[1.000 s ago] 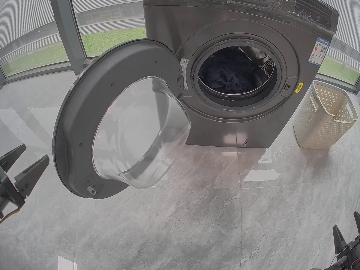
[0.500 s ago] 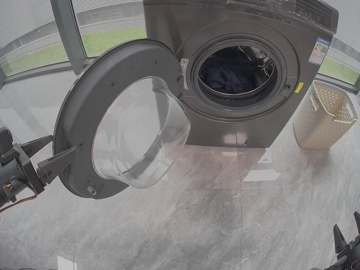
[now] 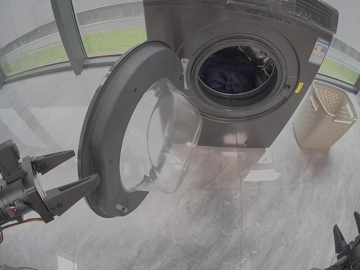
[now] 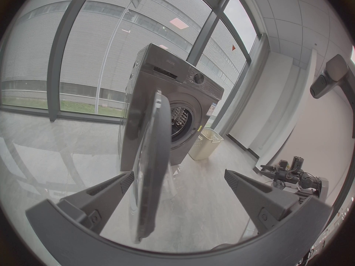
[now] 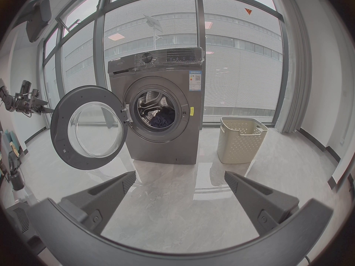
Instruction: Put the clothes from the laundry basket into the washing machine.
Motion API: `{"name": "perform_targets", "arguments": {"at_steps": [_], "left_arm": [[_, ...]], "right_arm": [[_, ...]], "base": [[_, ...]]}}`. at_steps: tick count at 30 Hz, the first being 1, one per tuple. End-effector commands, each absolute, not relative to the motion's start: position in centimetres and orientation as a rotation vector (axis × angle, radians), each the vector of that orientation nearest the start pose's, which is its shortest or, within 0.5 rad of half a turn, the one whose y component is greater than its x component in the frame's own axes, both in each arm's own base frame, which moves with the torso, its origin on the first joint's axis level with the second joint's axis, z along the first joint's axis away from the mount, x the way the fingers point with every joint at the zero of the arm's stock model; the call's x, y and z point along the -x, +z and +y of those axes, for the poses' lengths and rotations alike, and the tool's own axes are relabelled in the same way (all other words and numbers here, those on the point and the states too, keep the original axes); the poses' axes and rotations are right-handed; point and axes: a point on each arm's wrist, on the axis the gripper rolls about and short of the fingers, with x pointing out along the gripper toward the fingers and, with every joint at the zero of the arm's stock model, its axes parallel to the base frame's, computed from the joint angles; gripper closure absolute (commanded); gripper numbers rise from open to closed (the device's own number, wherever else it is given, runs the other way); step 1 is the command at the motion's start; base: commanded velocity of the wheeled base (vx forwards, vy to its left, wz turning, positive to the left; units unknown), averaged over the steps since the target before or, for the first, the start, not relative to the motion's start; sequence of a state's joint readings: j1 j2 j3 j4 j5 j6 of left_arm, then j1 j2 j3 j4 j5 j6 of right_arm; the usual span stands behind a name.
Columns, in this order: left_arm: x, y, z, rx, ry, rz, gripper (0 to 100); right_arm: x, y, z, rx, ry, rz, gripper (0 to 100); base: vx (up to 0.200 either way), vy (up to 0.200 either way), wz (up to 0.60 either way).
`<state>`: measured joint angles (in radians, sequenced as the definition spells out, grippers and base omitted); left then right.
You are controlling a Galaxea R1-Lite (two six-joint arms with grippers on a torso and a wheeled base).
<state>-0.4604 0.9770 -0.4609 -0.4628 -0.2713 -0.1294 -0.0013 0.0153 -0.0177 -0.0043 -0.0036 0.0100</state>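
The grey washing machine point(image 3: 240, 19) stands ahead with its round door point(image 3: 112, 124) swung partway out on the left. Dark clothes point(image 3: 225, 75) lie in the drum, and the right wrist view shows these clothes point(image 5: 161, 119) too. The cream laundry basket point(image 3: 324, 117) sits on the floor right of the machine, and what I see of its inside looks empty. My left gripper point(image 3: 85, 166) is open at the door's outer rim. In the left wrist view the door point(image 4: 151, 167) stands edge-on between the left gripper's point(image 4: 178, 173) fingers. My right gripper point(image 3: 345, 222) is open, low at the right.
Glass walls with grey frames point(image 3: 65, 27) run behind and to the left of the machine. Bare grey tile floor point(image 3: 225, 214) stretches between me and the machine. The basket point(image 5: 240, 141) stands close to the window corner.
My left gripper has come in from the left edge to the door's rim. The door has swung partway toward the machine's opening. The right arm has not moved.
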Motion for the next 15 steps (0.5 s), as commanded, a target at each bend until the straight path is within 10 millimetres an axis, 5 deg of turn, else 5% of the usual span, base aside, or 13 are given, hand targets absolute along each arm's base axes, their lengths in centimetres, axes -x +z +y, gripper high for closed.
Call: {"name": "perform_targets", "arguments": {"at_steps": [1, 9, 15], "left_arm": [[-10.4, 23.0, -5.1, 0.130, -0.636, 0.045, 0], [-10.7, 24.3, -2.1, 0.128, -0.379, -0.034, 0], [-11.4, 23.4, -1.9, 0.126, -0.385, 0.013, 0]], "right_arm": [[2.2, 7.6, 0.0, -0.011, -0.005, 0.005, 0], [2.2, 7.6, 0.0, -0.011, -0.003, 0.005, 0], [2.2, 7.6, 0.0, -0.011, -0.003, 0.005, 0]], "base": [[0.000, 0.000, 0.00], [0.000, 0.000, 0.00], [0.000, 0.000, 0.00]]}}
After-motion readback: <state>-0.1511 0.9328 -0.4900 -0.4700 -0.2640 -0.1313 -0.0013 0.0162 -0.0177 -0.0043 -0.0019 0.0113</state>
